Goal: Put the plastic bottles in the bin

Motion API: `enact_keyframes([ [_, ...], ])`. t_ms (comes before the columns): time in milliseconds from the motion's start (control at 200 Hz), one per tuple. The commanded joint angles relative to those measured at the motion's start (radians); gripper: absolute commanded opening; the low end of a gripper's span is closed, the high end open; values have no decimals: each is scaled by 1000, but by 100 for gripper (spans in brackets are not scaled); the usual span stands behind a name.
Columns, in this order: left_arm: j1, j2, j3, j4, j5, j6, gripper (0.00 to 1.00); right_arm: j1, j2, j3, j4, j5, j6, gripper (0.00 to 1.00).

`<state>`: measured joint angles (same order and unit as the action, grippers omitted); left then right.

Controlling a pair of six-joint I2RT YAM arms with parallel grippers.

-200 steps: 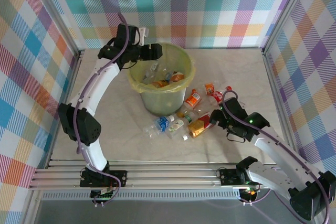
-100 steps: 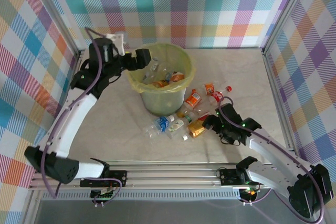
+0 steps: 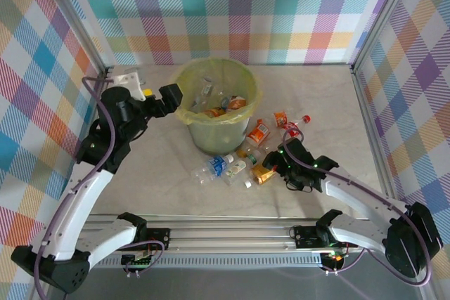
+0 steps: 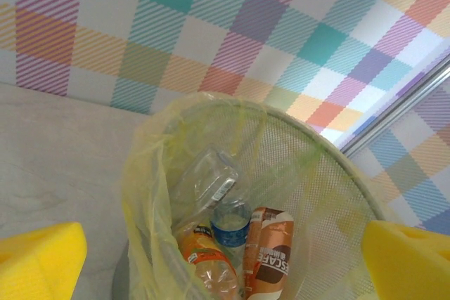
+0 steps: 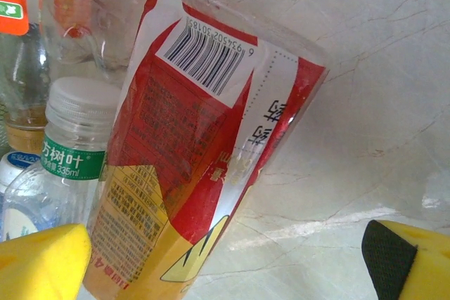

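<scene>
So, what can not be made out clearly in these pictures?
Top view: the bottles inside the bin are too small to count.
Left wrist view: the lower edge cuts off the bin's bottom; bottles overlap.
Right wrist view: the lower edge cuts off the red-labelled bottle's end.

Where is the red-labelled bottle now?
In the right wrist view the red-labelled bottle lies on the table, just ahead of the right gripper, a white-capped bottle at its left.

I note multicoloured checked wall panels (image 3: 281,5) on three sides, a pale marble-patterned tabletop (image 3: 165,166), aluminium corner posts (image 3: 385,12) and an aluminium front rail (image 3: 225,233). Lighting is even.
</scene>
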<state>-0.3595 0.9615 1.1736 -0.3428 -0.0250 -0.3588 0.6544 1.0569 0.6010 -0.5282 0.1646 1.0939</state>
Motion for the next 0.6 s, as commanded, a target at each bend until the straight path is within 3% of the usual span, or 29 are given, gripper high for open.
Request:
enact_keyframes([
  [0,-7,-36,-18,51,-38,-24,100,14,36,11,51,26,26,100],
  [595,-7,-23,-22,47,-40,-23,100,22,117,16,76,62,21,100],
])
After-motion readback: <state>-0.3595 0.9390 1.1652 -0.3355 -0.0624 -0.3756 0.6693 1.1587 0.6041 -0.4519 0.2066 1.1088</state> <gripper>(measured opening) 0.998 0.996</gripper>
